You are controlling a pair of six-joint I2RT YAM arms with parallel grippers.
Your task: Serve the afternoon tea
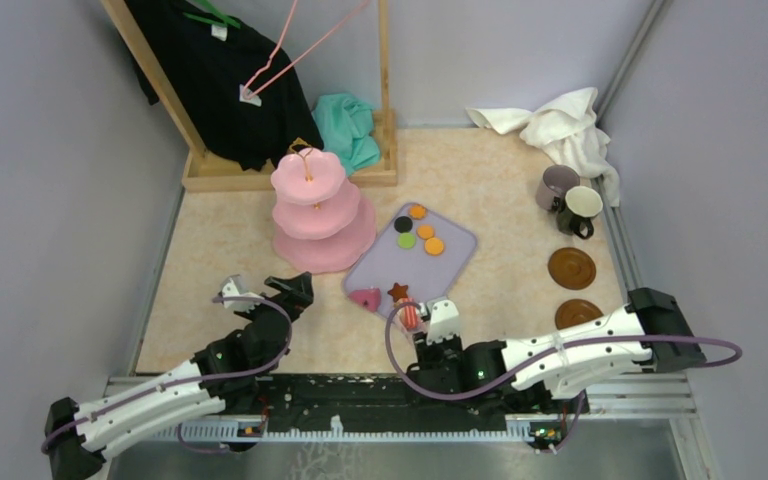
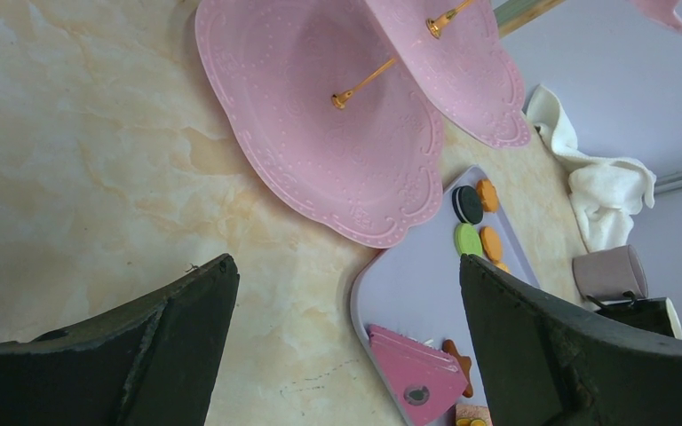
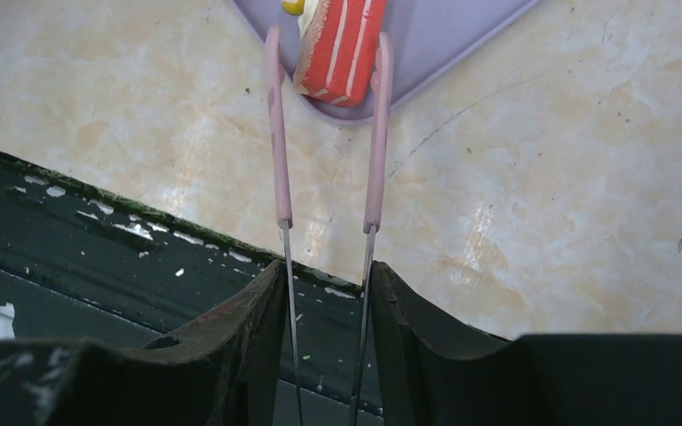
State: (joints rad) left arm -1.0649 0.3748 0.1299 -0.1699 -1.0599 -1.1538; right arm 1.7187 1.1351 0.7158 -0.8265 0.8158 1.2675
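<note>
The pink three-tier stand (image 1: 310, 215) rises at the table's left centre. On the lilac tray (image 1: 412, 268) lie orange rounds (image 1: 434, 245), a green round (image 1: 406, 240), a black round (image 1: 402, 223), a brown star (image 1: 398, 291) and a pink wedge (image 1: 366, 298). My right gripper (image 3: 326, 271) holds thin pink tongs (image 3: 278, 133). Their tips flank a red-and-white striped cake piece (image 3: 342, 44) at the tray's near corner. My left gripper (image 2: 346, 266) hangs open and holds nothing, just in front of the stand (image 2: 337, 133). A mauve mug (image 1: 557, 185), a black mug with a cream inside (image 1: 582, 205) and two brown saucers (image 1: 571, 267) sit at the right.
A wooden clothes rack (image 1: 260, 175) with a black garment and a teal cloth (image 1: 348, 125) stands at the back. A white towel (image 1: 560, 125) lies at the back right. Walls close in both sides, and a black rail (image 1: 360, 400) runs along the near edge.
</note>
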